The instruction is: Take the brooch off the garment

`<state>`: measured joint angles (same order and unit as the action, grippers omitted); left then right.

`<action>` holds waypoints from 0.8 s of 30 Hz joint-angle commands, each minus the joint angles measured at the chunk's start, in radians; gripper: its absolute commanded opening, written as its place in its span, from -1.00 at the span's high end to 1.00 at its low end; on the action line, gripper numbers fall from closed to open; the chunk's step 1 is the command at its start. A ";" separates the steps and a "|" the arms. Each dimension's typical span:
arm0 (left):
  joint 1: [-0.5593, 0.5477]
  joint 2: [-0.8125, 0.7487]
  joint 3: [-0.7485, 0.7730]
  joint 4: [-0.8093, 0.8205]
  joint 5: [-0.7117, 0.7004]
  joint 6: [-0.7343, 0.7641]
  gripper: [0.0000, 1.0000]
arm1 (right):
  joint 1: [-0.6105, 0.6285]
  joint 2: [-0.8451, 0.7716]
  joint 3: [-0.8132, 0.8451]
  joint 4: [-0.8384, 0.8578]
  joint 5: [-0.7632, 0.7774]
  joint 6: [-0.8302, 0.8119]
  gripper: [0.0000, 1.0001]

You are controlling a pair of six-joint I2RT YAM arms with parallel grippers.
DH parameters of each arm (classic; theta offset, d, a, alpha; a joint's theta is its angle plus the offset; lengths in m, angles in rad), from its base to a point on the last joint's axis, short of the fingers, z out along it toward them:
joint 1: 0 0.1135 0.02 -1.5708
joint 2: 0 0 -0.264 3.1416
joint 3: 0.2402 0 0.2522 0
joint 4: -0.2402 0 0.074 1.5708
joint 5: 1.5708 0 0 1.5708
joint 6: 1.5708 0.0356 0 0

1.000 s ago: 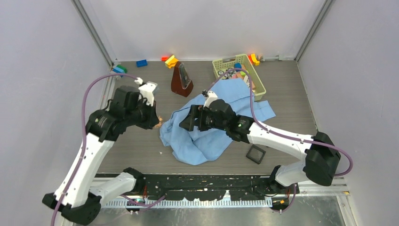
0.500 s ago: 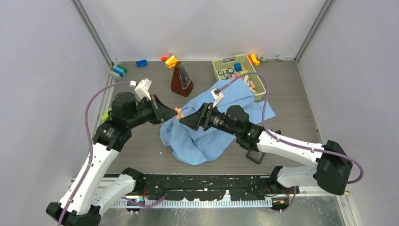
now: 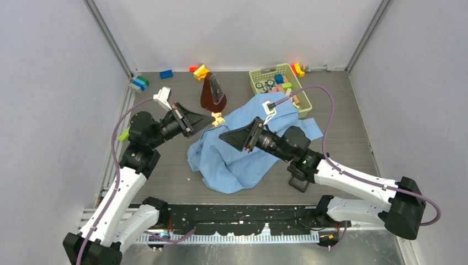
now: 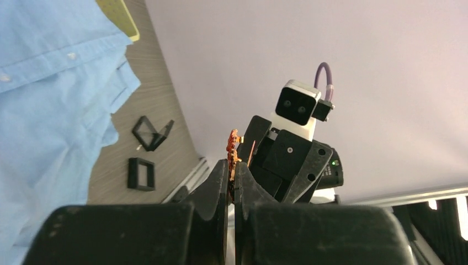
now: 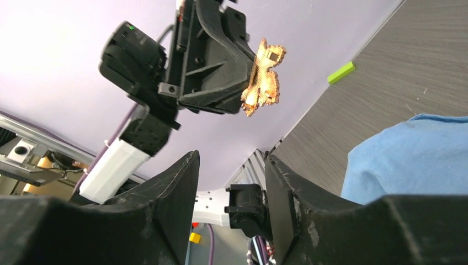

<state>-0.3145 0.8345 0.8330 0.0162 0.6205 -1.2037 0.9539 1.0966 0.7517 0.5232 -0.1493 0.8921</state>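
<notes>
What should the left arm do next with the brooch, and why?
Probably carry the brooch aside and lower it onto bare table: the left fingers pinch it in the air, clear of the garment, so only setting it down seems left.

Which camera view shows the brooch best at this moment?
The right wrist view: the brooch faces that camera, its orange-gold outline plain, pinched by the left pincer. The left wrist view shows it only edge-on in the same grip; the top view gives just a small orange speck.
</notes>
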 commanded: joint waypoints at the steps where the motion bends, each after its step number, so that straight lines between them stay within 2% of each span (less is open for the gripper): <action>1: 0.012 0.005 -0.059 0.303 0.068 -0.205 1.00 | 0.003 -0.056 0.026 0.037 0.080 -0.015 -0.04; 10: 0.012 -0.006 -0.086 0.343 0.079 -0.243 1.00 | 0.003 -0.065 0.089 -0.109 0.203 -0.016 0.02; 24: 0.012 -0.011 -0.135 0.442 0.110 -0.310 1.00 | -0.009 0.009 0.103 0.058 0.084 0.042 0.02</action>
<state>-0.3073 0.8429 0.6968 0.3683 0.7013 -1.4914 0.9489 1.0870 0.8108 0.4610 -0.0364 0.9199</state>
